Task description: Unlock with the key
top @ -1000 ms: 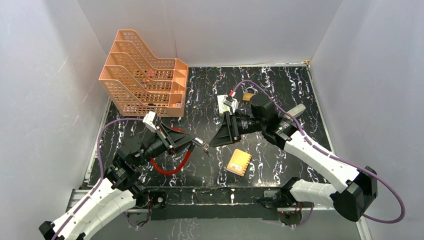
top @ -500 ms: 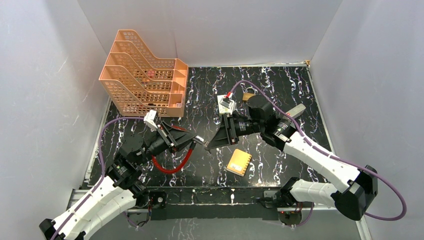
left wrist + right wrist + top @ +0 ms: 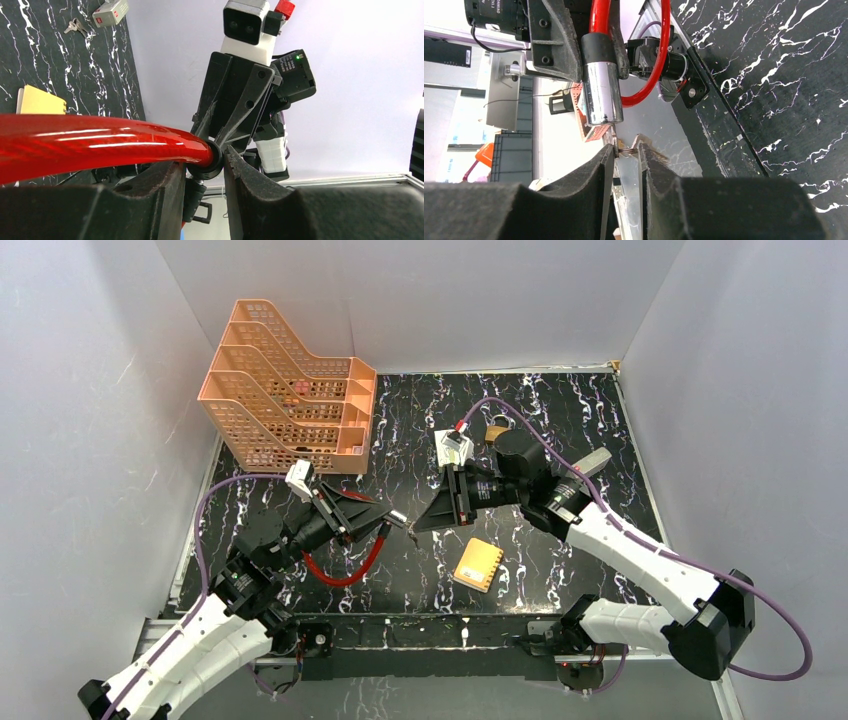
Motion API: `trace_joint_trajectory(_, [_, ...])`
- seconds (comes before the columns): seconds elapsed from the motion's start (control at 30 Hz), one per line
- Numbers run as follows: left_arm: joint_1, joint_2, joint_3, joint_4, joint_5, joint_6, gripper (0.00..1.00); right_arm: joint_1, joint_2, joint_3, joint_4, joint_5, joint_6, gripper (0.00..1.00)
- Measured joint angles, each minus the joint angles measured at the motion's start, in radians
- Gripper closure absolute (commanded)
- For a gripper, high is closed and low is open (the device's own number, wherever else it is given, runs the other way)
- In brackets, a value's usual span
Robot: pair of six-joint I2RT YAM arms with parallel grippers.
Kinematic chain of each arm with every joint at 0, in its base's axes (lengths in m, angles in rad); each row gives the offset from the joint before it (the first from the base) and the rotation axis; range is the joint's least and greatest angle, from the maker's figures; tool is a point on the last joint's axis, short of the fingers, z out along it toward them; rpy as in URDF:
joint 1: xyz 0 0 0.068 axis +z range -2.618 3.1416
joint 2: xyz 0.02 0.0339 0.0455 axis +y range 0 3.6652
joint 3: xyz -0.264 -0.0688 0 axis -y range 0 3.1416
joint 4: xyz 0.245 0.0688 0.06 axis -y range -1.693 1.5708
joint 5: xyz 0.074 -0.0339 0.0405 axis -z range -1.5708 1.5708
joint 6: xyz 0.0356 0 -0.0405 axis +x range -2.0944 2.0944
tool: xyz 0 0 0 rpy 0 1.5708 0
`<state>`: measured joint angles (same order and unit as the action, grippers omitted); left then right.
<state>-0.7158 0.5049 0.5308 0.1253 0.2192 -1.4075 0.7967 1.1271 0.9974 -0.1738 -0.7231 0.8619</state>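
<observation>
Right gripper (image 3: pixel 626 152): jaws narrower than a second ago, arm shifted slightly toward left arm; jaws now closing on key (image 3: pixel 612 137) near its ring.
Left gripper (image 3: pixel 202 167): jaws clamped on black collar of red cable lock (image 3: pixel 100 145).
Key: tiny flat dull-metal sliver at mouth of chrome lock barrel (image 3: pixel 601 92), aloft over counter (image 3: pixel 560 410), middle of near edge.
Reading: key not yet grasped; turning likely follows.

Top view: bright and even. I read the light as falling from overhead and bouncing off the white walls (image 3: pixel 90 390). Shadows barely show on the black table (image 3: pixel 590 400).

Left wrist: long white glare streaks run along the red cable (image 3: pixel 100 145). The left gripper's fingers (image 3: pixel 140 205) are dark, soft and out of focus.

Right wrist: hard glare on the chrome end (image 3: pixel 602 95), and the upper left is blown out. The right gripper's fingers (image 3: pixel 574 205) are near-black; I get little detail.
</observation>
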Motion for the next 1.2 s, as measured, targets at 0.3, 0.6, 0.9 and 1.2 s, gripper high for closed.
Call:
trace_joint_trajectory(0.3, [0.000, 0.000, 0.000, 0.001, -0.002, -0.009, 1.00, 0.013, 0.022, 0.009, 0.026, -0.020, 0.002, 0.70])
trace_joint_trajectory(0.6, [0.000, 0.009, 0.000, 0.001, -0.002, -0.011, 1.00, 0.016, 0.027, 0.011, 0.053, -0.024, 0.017, 1.00])
trace_joint_trajectory(0.9, [0.002, 0.039, 0.005, 0.021, -0.007, -0.009, 1.00, 0.017, 0.020, 0.020, 0.010, 0.023, -0.013, 0.43])
trace_joint_trajectory(1.2, [0.000, 0.018, 0.087, -0.039, -0.013, 0.057, 1.00, 0.017, -0.119, 0.087, -0.086, 0.175, -0.117, 0.41])
